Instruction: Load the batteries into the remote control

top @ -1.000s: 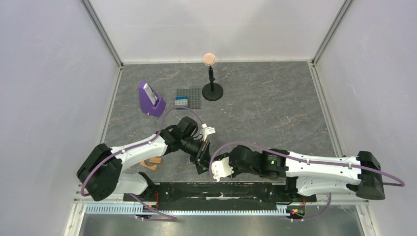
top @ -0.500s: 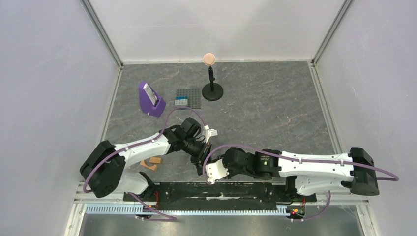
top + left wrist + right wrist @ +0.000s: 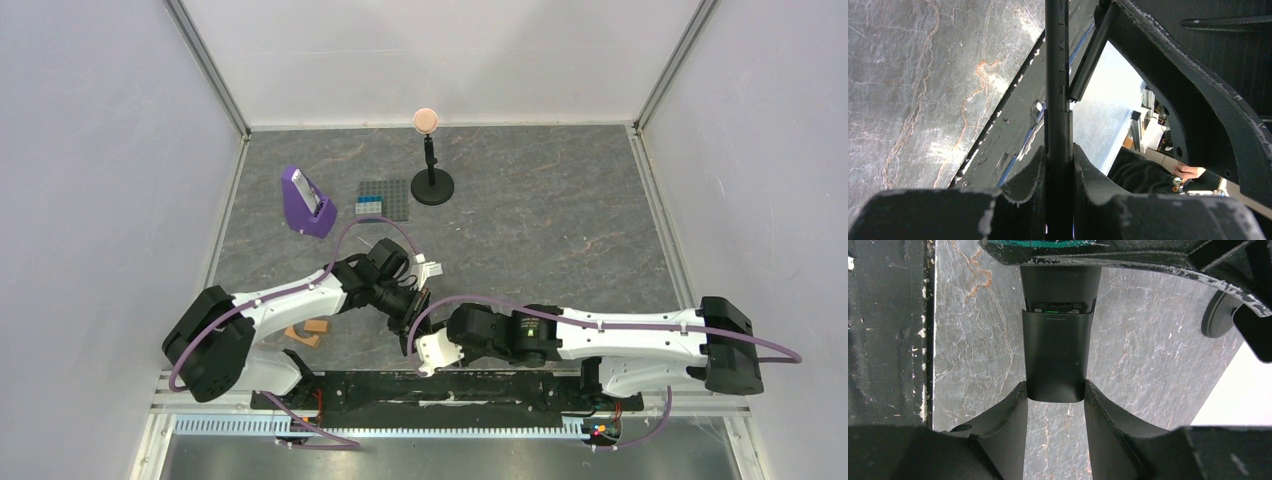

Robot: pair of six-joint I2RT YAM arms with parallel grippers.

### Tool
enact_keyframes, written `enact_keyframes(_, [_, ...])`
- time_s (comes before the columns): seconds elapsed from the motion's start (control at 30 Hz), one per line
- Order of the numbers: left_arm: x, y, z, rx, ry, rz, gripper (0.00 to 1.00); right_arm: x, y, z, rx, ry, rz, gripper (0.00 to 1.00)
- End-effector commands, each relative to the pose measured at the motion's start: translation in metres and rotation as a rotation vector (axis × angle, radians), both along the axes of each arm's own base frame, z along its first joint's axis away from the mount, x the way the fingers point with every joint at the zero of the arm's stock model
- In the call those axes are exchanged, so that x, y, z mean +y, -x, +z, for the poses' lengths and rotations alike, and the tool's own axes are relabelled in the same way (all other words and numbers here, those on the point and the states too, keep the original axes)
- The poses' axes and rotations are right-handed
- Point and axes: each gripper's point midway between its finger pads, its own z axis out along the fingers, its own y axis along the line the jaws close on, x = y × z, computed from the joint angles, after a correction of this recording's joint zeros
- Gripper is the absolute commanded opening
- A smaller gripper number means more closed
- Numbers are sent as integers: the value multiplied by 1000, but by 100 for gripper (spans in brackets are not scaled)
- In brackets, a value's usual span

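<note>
Left end effector [image 3: 1058, 152] clamps remote control [image 3: 1057, 60], right end effector [image 3: 1055, 389] pinches battery cover [image 3: 1057, 347]; likely next: straight slide shut.

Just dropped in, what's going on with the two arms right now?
Both arms hold the remote between them, over the near part of the table. The left pincer clamps it edge-on, and the right pincer grips one end by its sides. A seam across the remote stands slightly open and shows a sliver of green, likely a battery already inside. The cover looks not yet fully shut.
</note>
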Motion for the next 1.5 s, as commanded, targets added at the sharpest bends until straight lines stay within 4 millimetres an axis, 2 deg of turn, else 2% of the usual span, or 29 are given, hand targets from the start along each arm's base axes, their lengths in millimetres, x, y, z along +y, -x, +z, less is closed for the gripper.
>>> enact_keyframes(0.0, [-9,-4,13,-51,50,-37,2,12,-3,15,-11,-53,-27,19])
enact_keyframes(0.27, [-10,-3,13,-48,52,-43,2,15,-5,17,-19,-65,-40,18])
enact_keyframes(0.63, [-15,-5,20,-67,88,-30,2,11,-1,10,-1,-27,-23,17])
enact_keyframes(0.9, [-18,1,24,-67,116,-60,2,24,-2,13,5,-55,-30,17])
enact_keyframes(1.03, [-18,5,29,-76,140,-79,2,30,0,16,16,-70,-9,17])
enact_keyframes(1.3, [-21,11,46,-78,232,-101,2,29,9,17,50,-93,24,19])
enact_keyframes(1.47, [-21,14,51,-76,255,-114,2,28,7,17,43,-91,16,20])
